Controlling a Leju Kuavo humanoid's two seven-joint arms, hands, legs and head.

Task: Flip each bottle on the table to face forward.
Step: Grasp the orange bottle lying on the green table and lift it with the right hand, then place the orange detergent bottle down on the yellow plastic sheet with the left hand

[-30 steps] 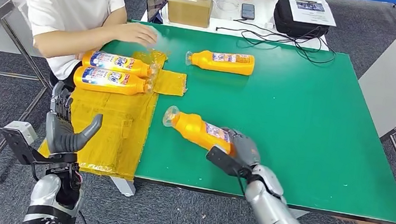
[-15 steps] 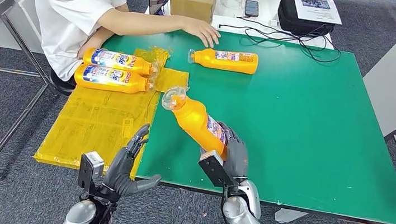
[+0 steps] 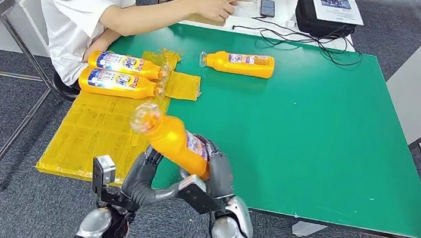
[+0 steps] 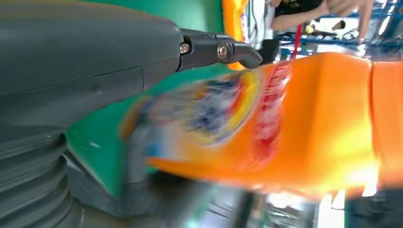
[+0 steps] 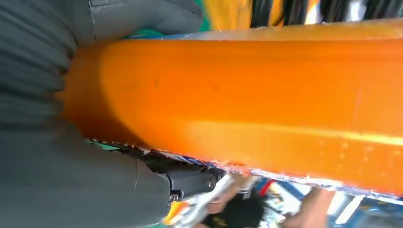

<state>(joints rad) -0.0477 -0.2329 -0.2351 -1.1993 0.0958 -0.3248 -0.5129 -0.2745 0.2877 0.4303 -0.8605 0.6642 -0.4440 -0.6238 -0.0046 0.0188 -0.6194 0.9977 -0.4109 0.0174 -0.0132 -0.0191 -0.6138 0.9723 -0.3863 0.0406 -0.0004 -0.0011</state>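
We hold a glossy orange plastic bottle (image 3: 176, 143) in our right hand (image 3: 217, 177), lifted above the near edge of the green table (image 3: 327, 126), its clear cap tilted up toward the left. Our left hand (image 3: 143, 177) is spread wide just beside the bottle, and we cannot tell if it touches.

Head cam gives you a high, forward-and-down look over the green table (image 3: 326, 132). Both wrist cams sit right behind their hands, very close, turned sideways. All three share the held bottle (image 3: 176, 143) (image 4: 304, 118) (image 5: 247, 95); left wrist cam also catches table green.
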